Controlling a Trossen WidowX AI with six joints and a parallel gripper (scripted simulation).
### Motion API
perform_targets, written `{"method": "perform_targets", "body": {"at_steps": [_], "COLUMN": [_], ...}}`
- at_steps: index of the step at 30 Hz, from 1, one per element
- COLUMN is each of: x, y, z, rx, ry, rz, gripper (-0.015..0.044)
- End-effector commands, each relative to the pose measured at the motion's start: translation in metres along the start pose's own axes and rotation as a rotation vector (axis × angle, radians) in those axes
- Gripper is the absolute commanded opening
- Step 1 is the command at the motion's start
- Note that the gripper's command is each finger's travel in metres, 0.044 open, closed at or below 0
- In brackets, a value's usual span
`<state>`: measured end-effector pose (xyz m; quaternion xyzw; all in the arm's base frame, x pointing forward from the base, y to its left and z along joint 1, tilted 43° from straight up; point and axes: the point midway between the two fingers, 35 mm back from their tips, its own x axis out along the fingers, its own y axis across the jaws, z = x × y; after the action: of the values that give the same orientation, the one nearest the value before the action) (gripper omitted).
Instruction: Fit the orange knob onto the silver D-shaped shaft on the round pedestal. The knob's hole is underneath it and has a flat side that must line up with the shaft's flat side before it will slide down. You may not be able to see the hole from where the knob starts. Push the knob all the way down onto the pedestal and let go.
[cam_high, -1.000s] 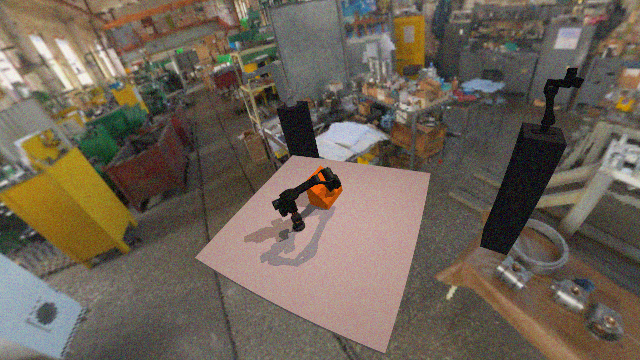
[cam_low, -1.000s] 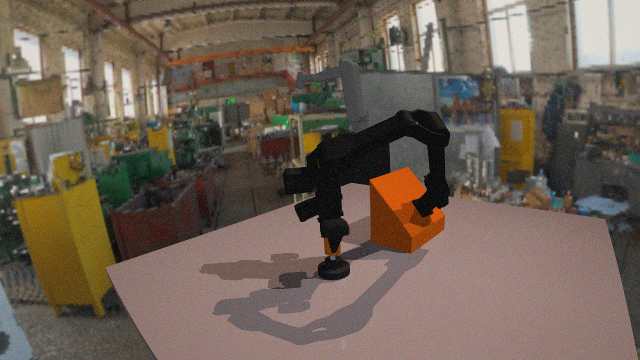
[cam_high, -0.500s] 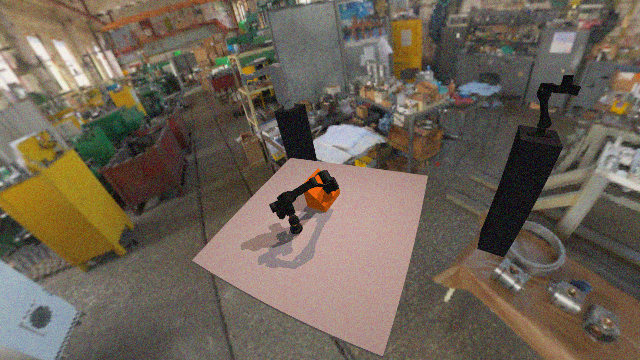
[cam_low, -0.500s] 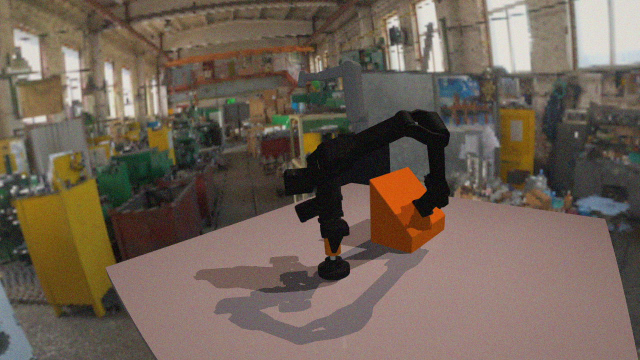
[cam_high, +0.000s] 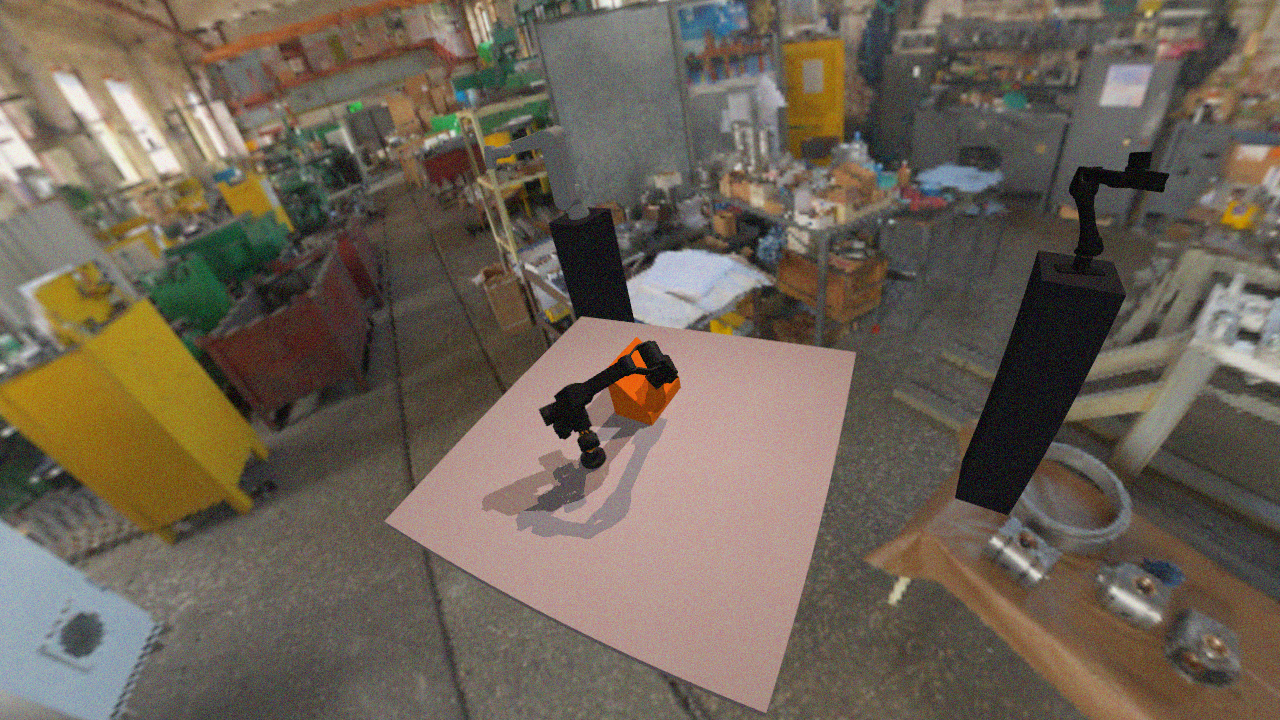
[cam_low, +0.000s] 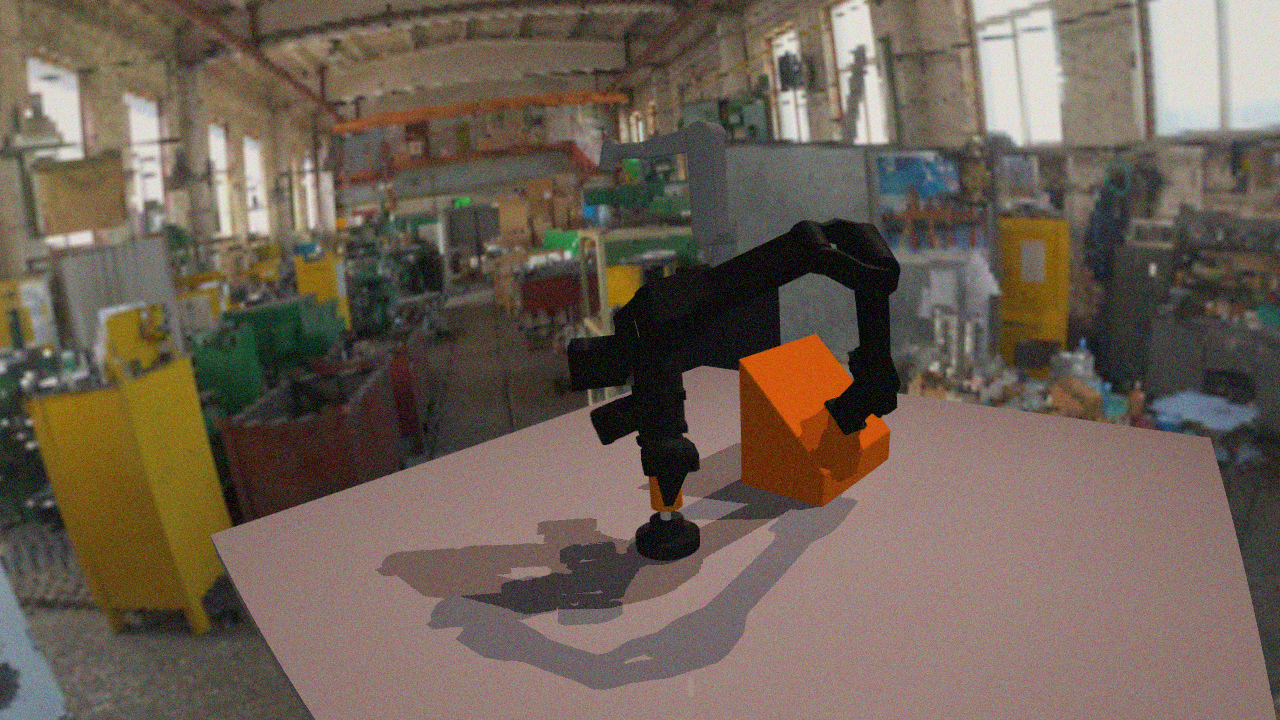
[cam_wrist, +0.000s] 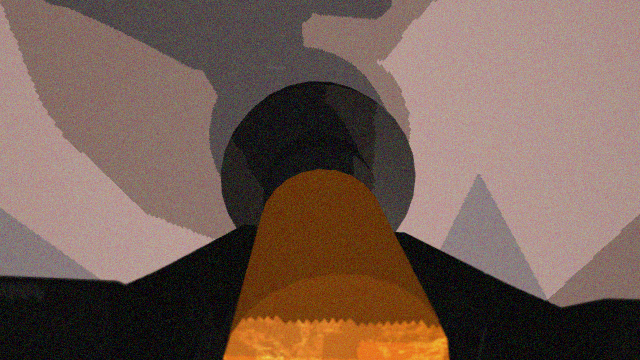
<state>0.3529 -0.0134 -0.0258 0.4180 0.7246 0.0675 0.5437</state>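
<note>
My gripper is shut on the orange knob and points straight down. The knob hangs directly over the black round pedestal. In the exterior view a short piece of the silver shaft shows between the knob's lower end and the pedestal. In the wrist view the knob covers the shaft and the middle of the pedestal. The knob's hole and the shaft's flat side are hidden.
The arm's orange wedge-shaped base block stands on the pink mat just behind the pedestal. Two black posts with other robot arms on top stand at the mat's far and right sides.
</note>
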Motion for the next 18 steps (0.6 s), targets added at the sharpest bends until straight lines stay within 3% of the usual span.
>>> {"method": "perform_targets", "body": {"at_steps": [1,6,18], "x": [-0.0035,-0.0046,0.0006], "y": [0.0019,0.0022,-0.0003], "z": [0.0014,0.0031,0.0039], "rx": [-0.028,-0.202,-0.212], "ry": [-0.005,-0.005,-0.005], "rz": [0.001,0.0,0.0], "gripper": [0.0,0.0,0.0]}}
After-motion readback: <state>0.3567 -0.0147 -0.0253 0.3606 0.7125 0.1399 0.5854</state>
